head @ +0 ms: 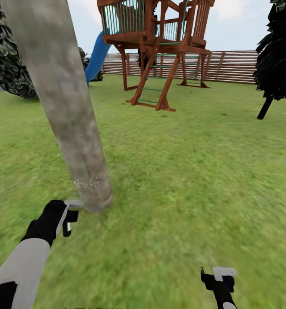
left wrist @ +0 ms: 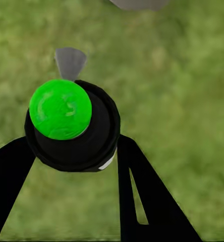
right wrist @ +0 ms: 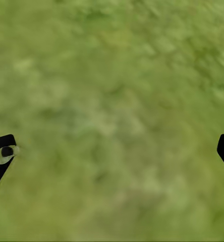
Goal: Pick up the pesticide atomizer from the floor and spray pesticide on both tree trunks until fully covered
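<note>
While left fingers point(left wrist: 71, 151) grip atomizer point(left wrist: 61, 111) near trunk point(head: 61, 107), right fingers point(right wrist: 112, 151) spread over grass point(head: 194, 171).

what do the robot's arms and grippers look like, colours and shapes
The left arm has a pale grey forearm shell ending in a black wrist; its left gripper has black and light grey parts. In the left wrist view its fingers are flat black tapering blades. The right gripper is black with a pale grey tip.
</note>
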You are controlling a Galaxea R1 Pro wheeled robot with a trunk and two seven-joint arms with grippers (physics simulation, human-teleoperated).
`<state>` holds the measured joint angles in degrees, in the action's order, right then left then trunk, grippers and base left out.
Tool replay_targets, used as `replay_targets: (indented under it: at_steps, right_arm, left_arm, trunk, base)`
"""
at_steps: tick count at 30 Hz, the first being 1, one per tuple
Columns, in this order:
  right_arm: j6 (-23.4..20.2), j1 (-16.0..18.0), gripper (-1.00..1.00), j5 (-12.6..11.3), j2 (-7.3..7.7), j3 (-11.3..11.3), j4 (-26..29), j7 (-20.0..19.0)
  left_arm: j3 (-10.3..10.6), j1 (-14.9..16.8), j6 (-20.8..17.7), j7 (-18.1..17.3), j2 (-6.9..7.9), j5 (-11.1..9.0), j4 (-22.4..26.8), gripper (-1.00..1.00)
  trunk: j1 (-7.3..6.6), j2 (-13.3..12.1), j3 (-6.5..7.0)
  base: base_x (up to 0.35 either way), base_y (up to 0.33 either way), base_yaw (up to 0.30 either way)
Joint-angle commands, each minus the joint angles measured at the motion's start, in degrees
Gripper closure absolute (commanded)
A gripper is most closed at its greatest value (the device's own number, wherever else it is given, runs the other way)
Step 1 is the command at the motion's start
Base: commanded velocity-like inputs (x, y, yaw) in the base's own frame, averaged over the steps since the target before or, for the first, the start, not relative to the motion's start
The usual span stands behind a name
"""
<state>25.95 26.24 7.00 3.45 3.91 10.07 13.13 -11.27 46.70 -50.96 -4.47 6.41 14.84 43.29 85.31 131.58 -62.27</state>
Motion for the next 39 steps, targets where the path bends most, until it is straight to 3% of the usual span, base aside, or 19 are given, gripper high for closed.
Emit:
replay_targets:
  at_steps: [1,3,4,6,16,23,25,27,30,33,39]
  right_arm:
    - [0.15,0.04,-1.00,0.58,-0.02,0.40,-0.05,0.14]
    - [0.15,0.02,-1.00,0.57,-0.02,0.40,-0.05,0.14]
    - [0.15,0.04,-1.00,0.56,-0.02,0.40,-0.05,0.14]
    - [0.15,0.04,-1.00,0.56,-0.02,0.40,-0.05,0.14]
    - [0.15,0.04,-1.00,0.56,-0.02,0.40,-0.05,0.14]
    - [0.15,0.04,-1.00,0.59,-0.02,0.40,-0.05,0.14]
    - [0.15,0.04,-1.00,0.57,-0.02,0.40,-0.05,0.14]
    - [0.15,0.03,-1.00,0.56,-0.02,0.40,-0.05,0.14]
    - [0.15,0.04,-1.00,0.58,0.04,0.40,-0.05,0.22]
    - [0.15,0.03,-1.00,0.59,0.06,0.40,-0.05,0.23]
    - [0.15,0.04,-1.00,0.56,-0.02,0.40,-0.05,0.21]
  left_arm:
    - [-0.03,-0.19,-0.10,-0.46,-0.21,0.55,-0.10,1.00]
    - [0.12,-0.39,-0.04,-0.45,-1.07,0.37,-0.25,1.00]
    - [0.07,-0.45,-0.02,-0.45,-2.43,0.37,-0.19,1.00]
    - [-0.03,-0.46,0.04,-0.45,-3.05,0.32,-0.08,1.00]
    - [-0.01,-0.39,0.02,-0.38,-3.34,0.28,1.42,1.00]
    - [0.04,0.47,-0.15,-0.44,-3.52,0.28,4.06,1.00]
    - [0.23,1.41,-0.55,-0.42,-5.48,0.45,4.35,1.00]
    - [0.20,3.64,-0.76,-0.37,-6.23,0.65,4.30,1.00]
    - [-0.27,5.02,-1.97,-0.45,-5.16,0.77,4.38,1.00]
    - [-0.13,4.27,-2.04,-0.73,-0.89,0.51,4.32,1.00]
    - [0.14,3.93,-1.54,-0.39,-0.72,0.23,3.43,1.00]
  trunk:
    - [-0.01,0.02,-0.04]
    - [-0.01,0.02,-0.04]
    - [-0.01,0.02,-0.04]
    - [-0.01,0.02,-0.04]
    - [-0.01,0.02,-0.04]
    - [-0.01,0.02,-0.04]
    - [-0.01,0.02,-0.04]
    - [-0.01,0.02,-0.04]
    - [-0.01,0.02,-0.04]
    - [-0.01,0.02,-0.04]
    - [-0.01,0.02,-0.04]
  base:
    - [0.015,-0.025,0.277]
    - [0.091,-0.143,0.205]
    - [0.142,-0.217,0.040]
    - [0.151,-0.228,0.012]
    - [0.133,-0.241,0.071]
    - [-0.154,-0.184,0.274]
    - [-0.016,-0.012,0.086]
    - [-0.004,-0.003,0.023]
    - [-0.001,0.000,0.004]
    - [0.000,0.000,0.000]
    - [0.170,-0.194,0.000]
